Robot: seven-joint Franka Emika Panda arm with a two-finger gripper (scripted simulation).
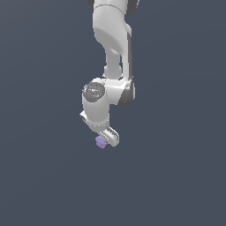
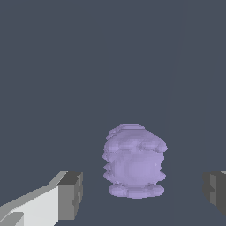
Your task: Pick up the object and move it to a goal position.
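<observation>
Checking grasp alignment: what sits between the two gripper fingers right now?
Wrist view: the lavender object sits between the open fingers, bare gaps either side, touching neither.

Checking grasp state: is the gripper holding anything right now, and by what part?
Nothing held. The gripper is open; the lavender object sits between the fingers with a gap on each side, untouched.

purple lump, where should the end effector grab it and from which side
Probably across the purple lump's wide middle, coming straight on along the wrist view's line of sight. It already sits between the open end effector's two fingers, with a gap on each side. Its bumpy top and base look like poorer contact spots.
</observation>
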